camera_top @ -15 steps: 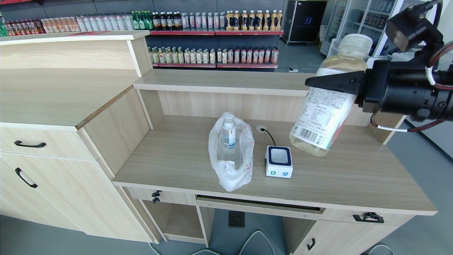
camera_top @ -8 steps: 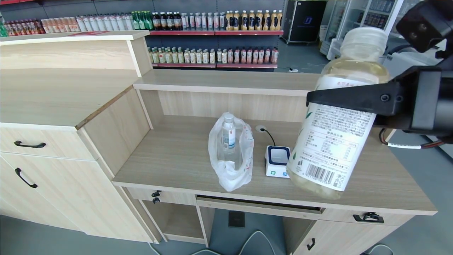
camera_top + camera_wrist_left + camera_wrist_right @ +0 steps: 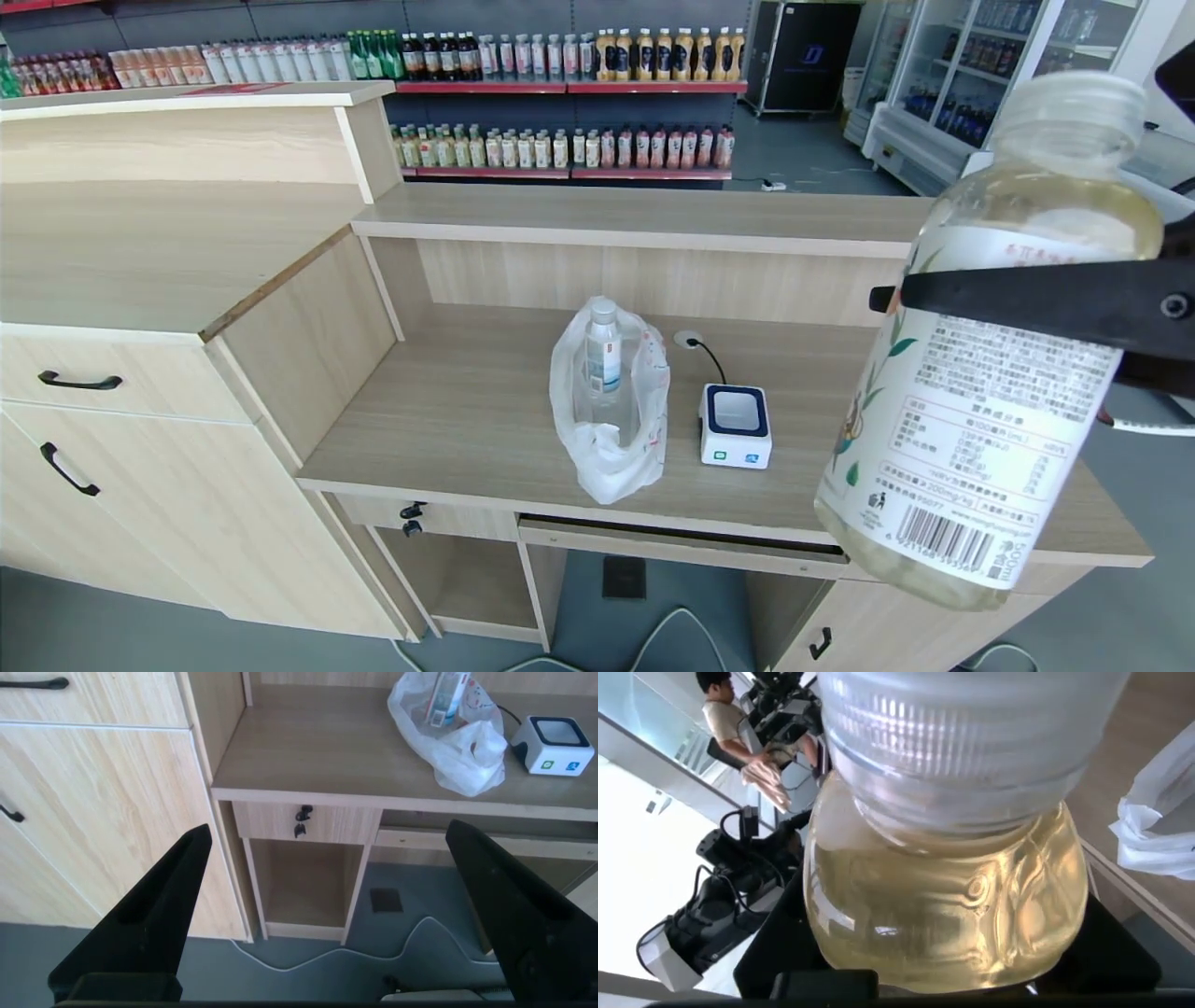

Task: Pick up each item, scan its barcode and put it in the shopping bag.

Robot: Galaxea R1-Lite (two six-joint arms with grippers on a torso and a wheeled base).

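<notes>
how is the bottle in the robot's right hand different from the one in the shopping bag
The held bottle is gripped by the right hand and tilted in the air; the bagged bottle stands upright in the shopping bag on the counter. The held bottle has pale yellow liquid and a white label; the bagged bottle looks clear, with a white and blue label. Both are capped plastic bottles.

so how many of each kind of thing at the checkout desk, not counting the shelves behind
bottles: 2 (pale drink bottle held in the air, clear bottle standing in the shopping bag)
shopping bag: 1
scanner: 1
total: 4
</notes>
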